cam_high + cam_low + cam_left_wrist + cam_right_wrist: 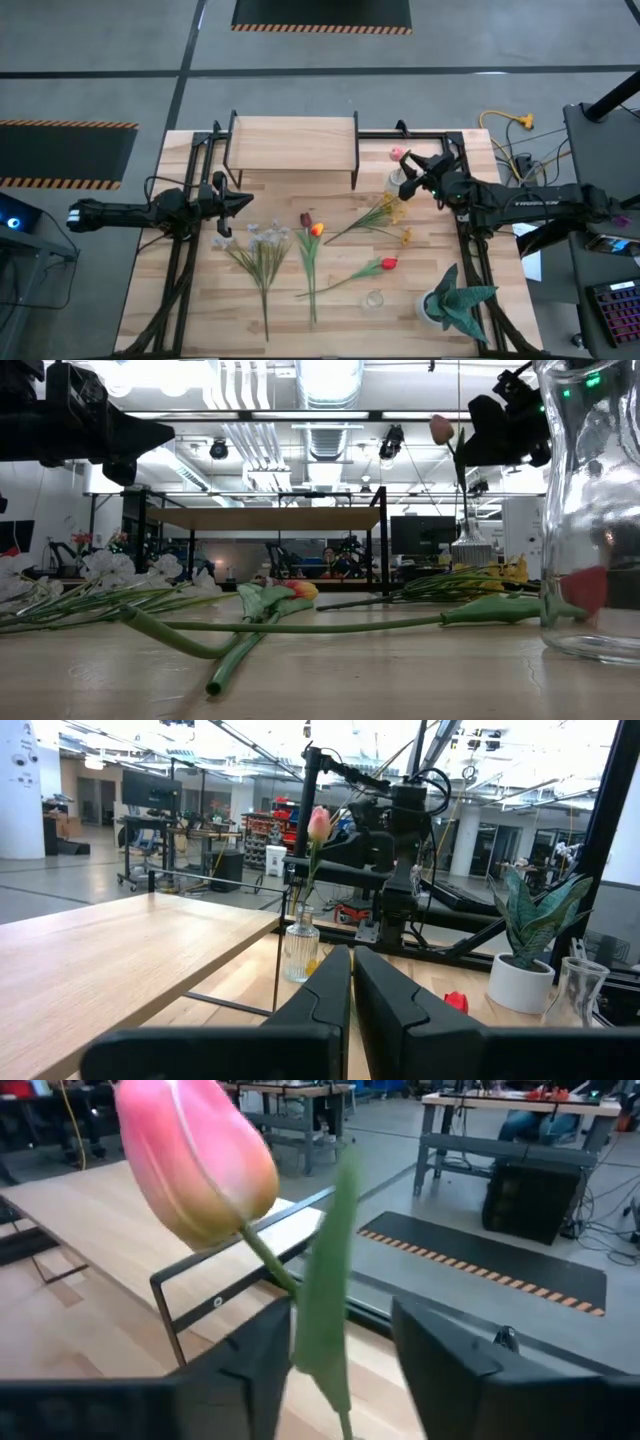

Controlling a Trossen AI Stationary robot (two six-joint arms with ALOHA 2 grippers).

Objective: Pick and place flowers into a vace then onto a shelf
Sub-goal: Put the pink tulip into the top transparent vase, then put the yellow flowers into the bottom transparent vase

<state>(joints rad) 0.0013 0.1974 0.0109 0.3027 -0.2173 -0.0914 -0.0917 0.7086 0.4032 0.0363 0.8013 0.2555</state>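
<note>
Potted spiky plant [455,300] at table [200,290] front corner — yellow cable [505,122] on floor.

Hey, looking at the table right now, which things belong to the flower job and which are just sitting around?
Part of the job:
- pink tulip standing in the small glass vase
- loose flowers on the table
- shelf
- right gripper, open around the tulip stem

Just lying about:
- potted plant
- empty glass vase
- left gripper, shut, waiting

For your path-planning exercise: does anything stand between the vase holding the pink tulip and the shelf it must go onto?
Nothing visible does. The vase with the pink tulip stands just beside the shelf; the right gripper, open, is at the stem.
</note>
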